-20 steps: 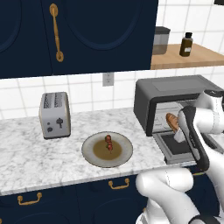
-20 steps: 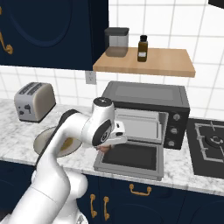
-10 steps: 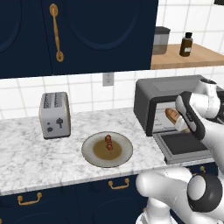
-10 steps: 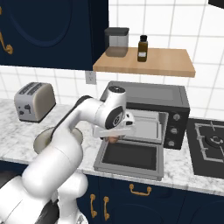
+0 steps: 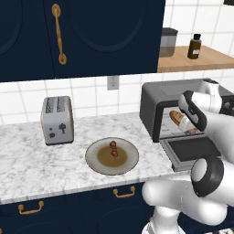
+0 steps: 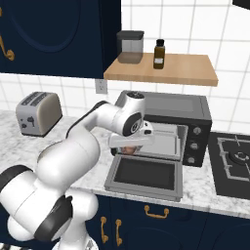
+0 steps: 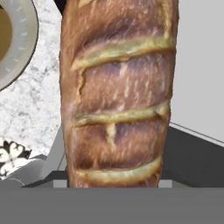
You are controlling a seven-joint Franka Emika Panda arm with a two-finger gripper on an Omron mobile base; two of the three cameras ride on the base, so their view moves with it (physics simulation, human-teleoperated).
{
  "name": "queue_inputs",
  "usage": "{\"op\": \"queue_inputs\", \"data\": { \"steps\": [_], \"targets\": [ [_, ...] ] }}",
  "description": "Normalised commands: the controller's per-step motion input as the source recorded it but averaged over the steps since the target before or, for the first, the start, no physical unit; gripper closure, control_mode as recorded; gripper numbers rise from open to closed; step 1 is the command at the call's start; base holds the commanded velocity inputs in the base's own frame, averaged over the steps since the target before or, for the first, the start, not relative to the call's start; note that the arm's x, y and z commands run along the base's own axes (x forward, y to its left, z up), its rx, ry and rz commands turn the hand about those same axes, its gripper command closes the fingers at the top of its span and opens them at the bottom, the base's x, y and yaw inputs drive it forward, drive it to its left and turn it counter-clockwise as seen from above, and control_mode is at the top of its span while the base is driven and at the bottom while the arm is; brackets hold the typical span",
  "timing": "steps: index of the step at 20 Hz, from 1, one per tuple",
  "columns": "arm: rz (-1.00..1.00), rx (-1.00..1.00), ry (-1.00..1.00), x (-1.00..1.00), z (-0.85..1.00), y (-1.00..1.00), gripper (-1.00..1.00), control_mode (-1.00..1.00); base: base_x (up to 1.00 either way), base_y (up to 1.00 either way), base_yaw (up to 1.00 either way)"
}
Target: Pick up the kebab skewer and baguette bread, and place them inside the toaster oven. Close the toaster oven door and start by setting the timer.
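Observation:
The tan baguette bread (image 5: 175, 118) hangs at the mouth of the dark grey toaster oven (image 5: 154, 98), above the toaster oven door (image 5: 190, 150), which lies folded down flat. My gripper (image 5: 181, 121) is shut on the loaf. In the hand view the baguette bread (image 7: 116, 96) is very close and hides the fingers. From the right, the gripper (image 6: 130, 145) reaches into the toaster oven (image 6: 196, 110) over the open door (image 6: 145, 174). The kebab skewer (image 5: 113, 149) lies on a round plate (image 5: 93, 153) on the counter, left of the oven.
A silver two-slot toaster (image 5: 57, 119) stands at the left of the marble counter (image 5: 32, 164). A wooden shelf (image 6: 185, 73) above the oven carries a jar (image 6: 130, 47) and a dark bottle (image 6: 159, 53). A stove burner (image 6: 236, 157) lies right of the oven.
The hand has carried the baguette up from over the open door and further toward the oven opening, turning at the wrist. The skewer and plate have not moved.

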Motion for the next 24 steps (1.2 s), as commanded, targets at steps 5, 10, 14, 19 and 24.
{"op": "queue_inputs", "data": {
  "steps": [5, 10, 14, 19, 24],
  "targets": [
    [0.0, 0.0, 0.0, 0.29, -0.1, -0.02, 1.0, -1.0, 0.0, 0.0, 0.0],
    [0.0, 0.0, 0.0, 0.33, -0.26, 0.0, 1.0, -1.0, 0.0, 0.0, 0.0],
    [-0.01, 0.01, 0.0, 0.39, -0.21, 0.0, 1.0, -1.0, 0.0, 0.0, 0.0],
    [-0.05, 0.05, 0.0, 0.42, -0.13, 0.0, 1.0, -1.0, 0.0, 0.0, 0.0],
    [-0.1, 0.02, 0.0, 0.21, -0.24, 0.0, 1.0, -1.0, 0.0, 0.0, 0.0]
  ]
}}
